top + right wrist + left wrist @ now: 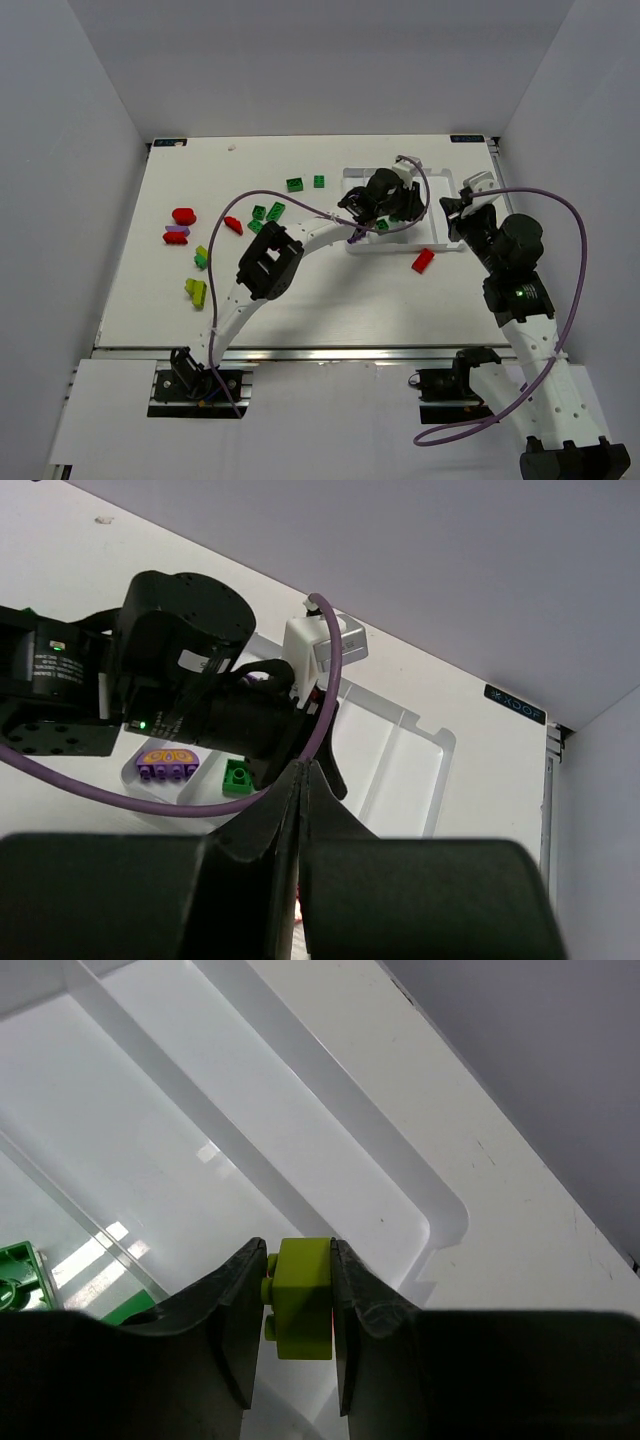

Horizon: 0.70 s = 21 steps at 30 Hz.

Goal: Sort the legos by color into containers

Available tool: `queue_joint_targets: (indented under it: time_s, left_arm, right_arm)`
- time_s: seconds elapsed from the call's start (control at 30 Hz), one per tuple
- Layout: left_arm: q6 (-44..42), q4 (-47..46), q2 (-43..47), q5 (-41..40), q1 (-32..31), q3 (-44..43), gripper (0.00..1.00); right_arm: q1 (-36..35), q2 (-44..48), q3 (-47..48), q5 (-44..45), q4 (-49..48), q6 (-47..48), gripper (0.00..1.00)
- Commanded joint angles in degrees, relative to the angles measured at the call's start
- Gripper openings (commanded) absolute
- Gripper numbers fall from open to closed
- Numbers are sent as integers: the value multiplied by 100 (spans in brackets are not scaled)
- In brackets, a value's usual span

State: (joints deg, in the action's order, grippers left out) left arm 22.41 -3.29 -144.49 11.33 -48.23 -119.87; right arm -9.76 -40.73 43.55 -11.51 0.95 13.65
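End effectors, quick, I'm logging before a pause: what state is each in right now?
Left end effector: closed on a yellow-green lego.
Right end effector: closed, apparently empty.

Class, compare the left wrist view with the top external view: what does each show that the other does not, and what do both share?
Only left wrist: a yellow-green brick clamped in the left gripper above a compartment of the white tray. Only top external: loose bricks on the table, a red brick beside the tray, the right arm. Both: the tray and the left gripper.
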Motion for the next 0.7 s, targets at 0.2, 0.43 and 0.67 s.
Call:
queue_joint_targets:
  time_s: [0.2, 0.43, 0.67]
  left_arm:
    - [413, -269, -10, -439, -38, -616, 65]
    - [185, 21, 910, -702, -29, -46, 61]
    - [148, 294, 3283, -1405, 278, 2527, 0]
  right_arm:
    - [18, 109, -57, 70, -359, -47, 0]
    - [18, 170, -66, 70, -341, -29, 1]
    - [27, 162, -5, -246, -201, 58, 12]
